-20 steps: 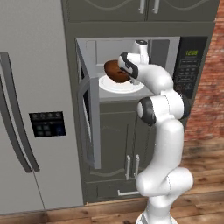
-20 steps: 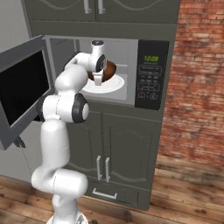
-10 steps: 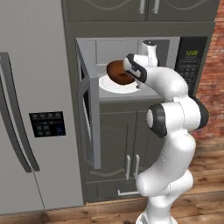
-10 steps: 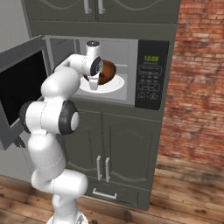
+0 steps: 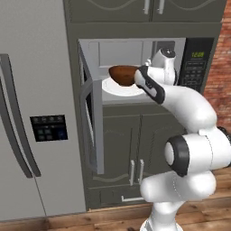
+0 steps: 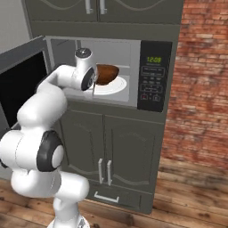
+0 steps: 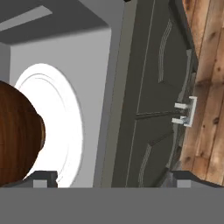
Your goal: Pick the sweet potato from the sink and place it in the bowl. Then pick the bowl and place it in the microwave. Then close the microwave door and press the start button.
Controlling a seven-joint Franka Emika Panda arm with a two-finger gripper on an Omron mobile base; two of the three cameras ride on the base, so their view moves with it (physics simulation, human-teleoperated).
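- fridge [image 5: 31, 113], grey, tall doors with curved handles and a small dark panel, fills the left of the left base view
- microwave door [image 5: 90, 113] swung wide open toward the left, seen nearly edge-on in the left base view; in the right base view its dark glass window [image 6: 20, 84] faces the camera at far left
- microwave [image 6: 133, 58] built in above the grey lower cabinets [image 6: 111, 147], cavity open, light grey inside
- white turntable plate [image 5: 118, 88] lies flat on the cavity floor; hand view shows it as a white disc [image 7: 65, 118] with the camera rolled sideways
- bowl [image 5: 122, 75] reddish-brown, glossy, inside the cavity over the plate; rests on it or just above, cannot tell; right base view has the bowl [image 6: 107, 74] just right of the hand
- sweet potato: cannot tell, bowl interior is hidden from all views
- gripper [image 7: 109, 177] jaws spread wide, nothing between them; the two dark fingertips [image 7: 43, 177] sit far apart at the bottom of the hand view, bowl wall [image 7: 17, 140] off to one side near one tip, not pinched
- white arm [image 5: 189, 117] reaches from below up to the cavity mouth, hand right at the bowl's side
- black keypad panel [image 6: 153, 75] with green digits lit, right of the cavity
- brick wall [image 6: 200, 80] at far right, wood floor [image 6: 187, 200] below
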